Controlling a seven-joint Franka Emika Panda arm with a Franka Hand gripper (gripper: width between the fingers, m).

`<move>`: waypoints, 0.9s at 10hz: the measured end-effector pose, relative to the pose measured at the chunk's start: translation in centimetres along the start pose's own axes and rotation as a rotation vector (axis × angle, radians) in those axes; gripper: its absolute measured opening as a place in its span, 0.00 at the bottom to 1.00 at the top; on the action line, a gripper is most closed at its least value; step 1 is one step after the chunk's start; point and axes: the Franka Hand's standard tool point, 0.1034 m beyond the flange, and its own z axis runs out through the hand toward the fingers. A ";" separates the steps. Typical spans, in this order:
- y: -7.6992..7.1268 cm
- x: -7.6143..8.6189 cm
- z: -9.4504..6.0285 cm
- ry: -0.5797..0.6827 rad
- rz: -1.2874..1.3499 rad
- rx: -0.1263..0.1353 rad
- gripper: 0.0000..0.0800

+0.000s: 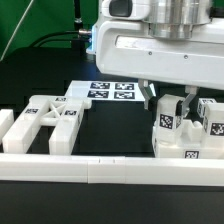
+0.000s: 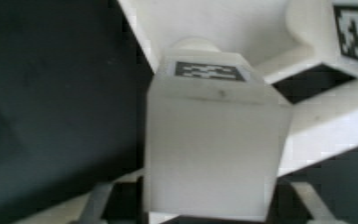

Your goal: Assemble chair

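Observation:
My gripper [image 1: 168, 100] hangs over the chair pieces at the exterior view's right. It is closed, and its fingers [image 2: 110, 196] grip the near end of a long white block [image 2: 211, 140] with a tag on its far end. The same block [image 1: 167, 122] stands among other tagged white pieces [image 1: 205, 125]. A white cut-out frame [image 1: 52, 120] lies at the exterior view's left. In the wrist view, more white chair parts [image 2: 274, 35] lie behind the block.
The marker board [image 1: 110, 90] lies flat behind the middle of the black table. A long white border rail [image 1: 100, 166] runs along the front edge. A small white piece [image 1: 6, 125] sits at the far left.

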 end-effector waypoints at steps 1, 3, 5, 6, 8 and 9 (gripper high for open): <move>0.1 -0.1 0.0 0.001 0.119 0.003 0.36; 0.1 -0.1 -0.1 0.019 0.304 0.037 0.36; 0.1 -0.1 -0.1 0.011 0.541 0.071 0.36; 0.1 0.0 0.0 0.006 0.611 0.077 0.36; 0.1 -0.1 0.0 0.006 0.584 0.076 0.36; 0.1 -0.1 0.1 0.002 0.547 0.071 0.60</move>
